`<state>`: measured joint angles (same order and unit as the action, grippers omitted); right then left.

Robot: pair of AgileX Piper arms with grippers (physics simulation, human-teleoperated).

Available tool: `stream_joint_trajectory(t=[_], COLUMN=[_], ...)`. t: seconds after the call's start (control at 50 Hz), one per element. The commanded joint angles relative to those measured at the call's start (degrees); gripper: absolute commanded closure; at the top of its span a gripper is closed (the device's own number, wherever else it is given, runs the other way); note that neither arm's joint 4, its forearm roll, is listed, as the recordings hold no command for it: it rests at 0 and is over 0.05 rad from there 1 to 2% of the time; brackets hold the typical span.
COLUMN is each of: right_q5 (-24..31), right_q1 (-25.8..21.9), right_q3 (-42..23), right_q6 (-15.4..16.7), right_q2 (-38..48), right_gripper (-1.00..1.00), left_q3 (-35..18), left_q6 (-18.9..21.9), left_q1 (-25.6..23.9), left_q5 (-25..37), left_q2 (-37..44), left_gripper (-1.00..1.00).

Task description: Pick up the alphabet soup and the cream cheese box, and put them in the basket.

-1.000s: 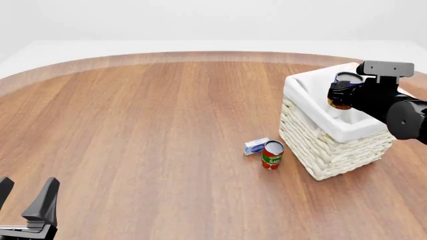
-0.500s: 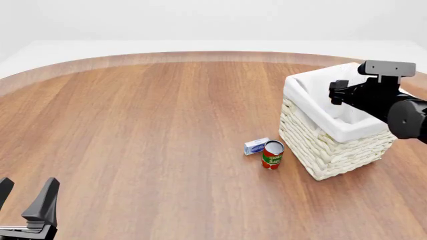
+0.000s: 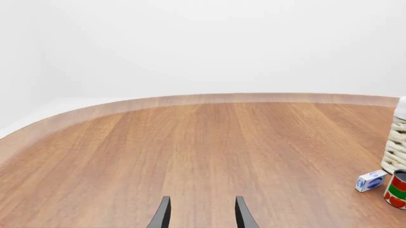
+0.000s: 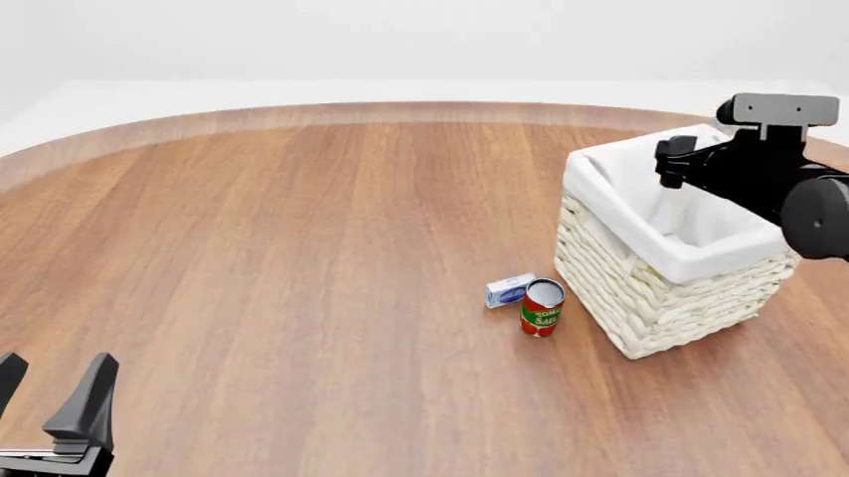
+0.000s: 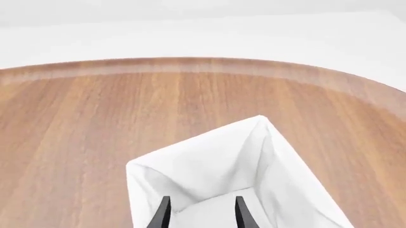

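- Left wrist view: the left gripper [image 3: 201, 216] only shows its two dark fingertips, spread apart with nothing between them, over bare wooden counter [image 3: 190, 152]. Way off at the edge you can spot the cream cheese box [image 3: 370, 181] lying on the counter, right beside a red can with a green band [image 3: 397, 189] that's half cut off by the frame. Just a sliver of the basket [image 3: 396, 147] shows past them.
- Front view: the right gripper [image 4: 677, 162] hangs above the basket's far side, arm mostly cut off at the edge. Fingers are hard to read from here. The box sits touching-close to the red can, near the basket's wicker wall. Can't see the alphabet soup; the basket's inside is mostly hidden by its liner.
- Right wrist view: fingers open, empty, pointing down into the white cloth liner [image 5: 216, 161]. The bottom is partly in view.
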<state>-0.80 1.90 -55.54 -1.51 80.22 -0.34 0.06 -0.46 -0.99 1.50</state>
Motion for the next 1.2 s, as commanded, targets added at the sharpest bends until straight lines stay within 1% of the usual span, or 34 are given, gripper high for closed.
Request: stream_joint_trajectory(t=[0.02,0.06,0.14,0.2,0.22,0.26,0.3,0.48,0.5,0.56,0.62,0.72,0.84,0.9,0.96,1.02,1.14,1.2], right_q5=[2.9,2.9,3.8,4.3,4.4,5.1,5.6,7.0,7.8,8.2,9.5,11.2,14.0,14.3,15.5,16.1,18.2,19.0], right_q1=[-2.2,-2.4,-3.3,-4.8,-5.1,-5.9,-6.5,-9.3,-10.7,-11.3,-12.8,-14.2,-17.0,-17.5,-19.8,-20.0,-21.3,-22.0], right_q3=[-4.2,-5.2,-6.9,-8.0,-8.5,-9.6,-11.0,-13.8,-14.4,-15.0,-15.7,-16.9,-18.9,-19.3,-19.8,-20.9,-24.2,-25.6], right_q6=[2.2,2.9,3.1,4.1,5.0,5.1,6.1,7.4,8.5,8.8,10.4,11.6,15.0,15.5,16.5,16.7,19.0,19.5], right_q2=[-1.3,-2.0,-1.5,-1.2,-0.9,-0.7,0.1,1.9,2.6,3.2,3.9,4.0,4.4,4.5,4.7,5.2,8.0,9.1], right_gripper=[-1.00,-1.00,-1.00,-1.00,-1.00,-1.00,-1.00,-1.00,-1.00,-1.00,-1.00,-1.00,-1.00,-1.00,-1.00,-1.00,-1.00,-1.00], left_q3=[0.0,0.0,0.0,0.0,0.0,0.0,0.0,0.0,0.0,0.0,-0.1,-0.1,-0.1,-0.2,-0.2,-0.1,-0.1,-0.1], left_q6=[0.0,0.0,0.0,0.0,0.0,0.0,0.0,0.0,0.0,0.0,0.0,0.0,0.0,0.1,0.0,0.0,0.0,0.0], left_q1=[0.0,0.0,0.0,0.0,0.0,0.0,0.0,0.0,0.0,0.0,0.0,0.0,0.0,0.0,0.0,0.0,0.0,0.0], left_q5=[0.0,0.0,0.0,0.0,0.0,0.1,0.2,0.3,0.4,0.4,0.5,0.6,0.9,1.0,1.0,1.0,0.8,0.7], left_q2=[-0.1,0.0,-0.1,0.0,-0.1,-0.1,-0.2,-0.3,-0.4,-0.4,-0.5,-0.5,-0.7,-0.9,-0.9,-0.8,-0.7,-0.6], left_gripper=[-1.00,-1.00,-1.00,-1.00,-1.00,-1.00,-1.00,-1.00,-1.00,-1.00,-1.00,-1.00,-1.00,-1.00,-1.00,-1.00,-1.00,-1.00])
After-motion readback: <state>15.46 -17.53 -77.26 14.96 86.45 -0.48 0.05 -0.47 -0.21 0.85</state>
